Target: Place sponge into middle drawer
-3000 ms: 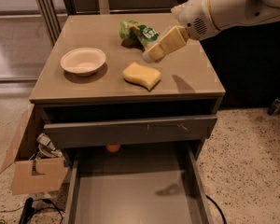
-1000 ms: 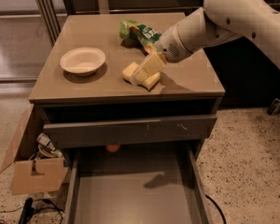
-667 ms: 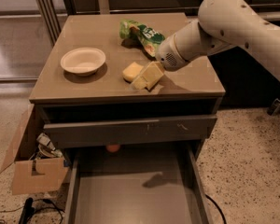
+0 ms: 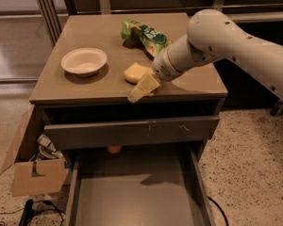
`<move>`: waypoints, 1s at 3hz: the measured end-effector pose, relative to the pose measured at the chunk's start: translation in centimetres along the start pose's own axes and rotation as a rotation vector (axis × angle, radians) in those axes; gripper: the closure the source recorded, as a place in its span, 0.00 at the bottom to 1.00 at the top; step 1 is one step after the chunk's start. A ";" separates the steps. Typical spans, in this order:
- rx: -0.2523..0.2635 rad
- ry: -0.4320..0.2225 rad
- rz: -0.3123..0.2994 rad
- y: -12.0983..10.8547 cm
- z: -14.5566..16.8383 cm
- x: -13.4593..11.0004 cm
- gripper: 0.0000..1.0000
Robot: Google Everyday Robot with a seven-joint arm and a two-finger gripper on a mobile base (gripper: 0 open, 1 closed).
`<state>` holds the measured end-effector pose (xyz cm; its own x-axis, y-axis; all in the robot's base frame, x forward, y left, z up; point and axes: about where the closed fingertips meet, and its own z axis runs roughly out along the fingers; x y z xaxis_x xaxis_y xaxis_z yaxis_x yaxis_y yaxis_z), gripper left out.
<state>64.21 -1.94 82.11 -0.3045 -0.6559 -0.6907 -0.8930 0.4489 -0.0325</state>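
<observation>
The yellow sponge [image 4: 133, 72] lies on the cabinet top, right of the white bowl [image 4: 84, 61]. My gripper [image 4: 142, 87] reaches down from the right; its pale yellow pads lie low over the sponge's front right part, with the tip near the top's front edge. The gripper covers part of the sponge, but it is open and does not hold it. The middle drawer [image 4: 132, 199] is pulled out below, with a bare flat floor.
A green snack bag [image 4: 144, 34] lies behind the sponge. A drawer with a scratched front panel [image 4: 132, 132] sits above the open drawer. A small orange object [image 4: 114, 149] shows at the open drawer's back. A cardboard box [image 4: 33, 171] stands on the floor at left.
My gripper has come down and forward to the left, from above the snack bag to low over the sponge's front. The sponge has stayed about where it was.
</observation>
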 end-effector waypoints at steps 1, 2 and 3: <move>0.002 0.000 -0.001 -0.1 0.0 0.0 0.19; 0.002 0.000 -0.001 0.0 0.1 0.0 0.42; 0.002 0.000 -0.001 0.0 0.1 0.0 0.65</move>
<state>64.27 -1.92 82.08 -0.3032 -0.6564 -0.6908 -0.8927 0.4493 -0.0352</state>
